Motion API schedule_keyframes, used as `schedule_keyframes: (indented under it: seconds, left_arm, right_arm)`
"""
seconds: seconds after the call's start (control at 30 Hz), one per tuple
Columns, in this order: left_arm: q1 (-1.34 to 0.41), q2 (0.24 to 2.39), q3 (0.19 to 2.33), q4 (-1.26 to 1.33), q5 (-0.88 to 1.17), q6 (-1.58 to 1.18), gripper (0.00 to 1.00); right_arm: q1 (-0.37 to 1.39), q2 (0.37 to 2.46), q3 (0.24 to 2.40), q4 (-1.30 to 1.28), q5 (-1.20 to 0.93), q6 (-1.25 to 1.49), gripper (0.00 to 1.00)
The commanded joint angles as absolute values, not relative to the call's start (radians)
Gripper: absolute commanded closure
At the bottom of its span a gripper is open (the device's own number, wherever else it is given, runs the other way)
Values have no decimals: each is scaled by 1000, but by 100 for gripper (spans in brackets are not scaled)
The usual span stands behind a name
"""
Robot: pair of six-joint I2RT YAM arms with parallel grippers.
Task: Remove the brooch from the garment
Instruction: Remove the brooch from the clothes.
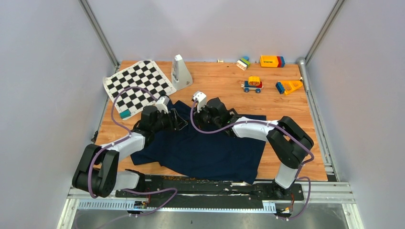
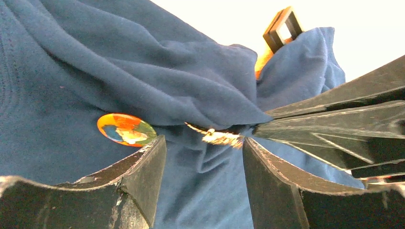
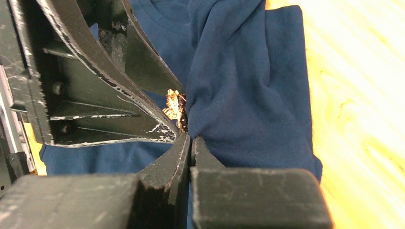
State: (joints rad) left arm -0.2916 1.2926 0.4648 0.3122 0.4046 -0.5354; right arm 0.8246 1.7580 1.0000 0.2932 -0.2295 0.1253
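Note:
The navy garment (image 1: 210, 148) lies spread on the wooden table, and both grippers meet at its far edge. A gold, glittering brooch (image 2: 217, 137) is pinned under a raised fold of the garment (image 2: 143, 71). My left gripper (image 2: 203, 143) is open, and the brooch sits just beyond its fingertips, close to the right one. My right gripper (image 3: 190, 138) is shut and pinches the cloth fold right beside the brooch (image 3: 175, 107). From above, the left gripper (image 1: 180, 120) and the right gripper (image 1: 195, 118) nearly touch. A round orange badge (image 2: 126, 130) sits left of the brooch.
A black-and-white chequered mat (image 1: 138, 86) lies at the back left with a teal block (image 1: 125, 114) at its near corner. A white pyramid-shaped object (image 1: 180, 71) stands behind the garment. Toy blocks (image 1: 271, 61), a toy car (image 1: 252, 85) and an orange-and-blue toy (image 1: 288, 86) are at the back right.

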Motion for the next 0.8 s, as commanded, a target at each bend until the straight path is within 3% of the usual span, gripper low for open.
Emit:
schedule_keyframes:
  seconds: [0.0,0.2,0.43,0.77]
  left_arm:
    - [-285,1284,460,404,462,-561,33]
    - [-260,1210,449,306,331,-595,37]
    - [-239,1081,285,377,373,-942,34]
    - [-277,1089,273,488,396,-1075,44]
  right_arm:
    - [832,1784,1028,347,-281,152,100]
    - [830,1777,1009,378,-295,162,100]
    - [830,1783,1009,387,-311,167,100]
    - [830,1789,1012,390,-346,167,100]
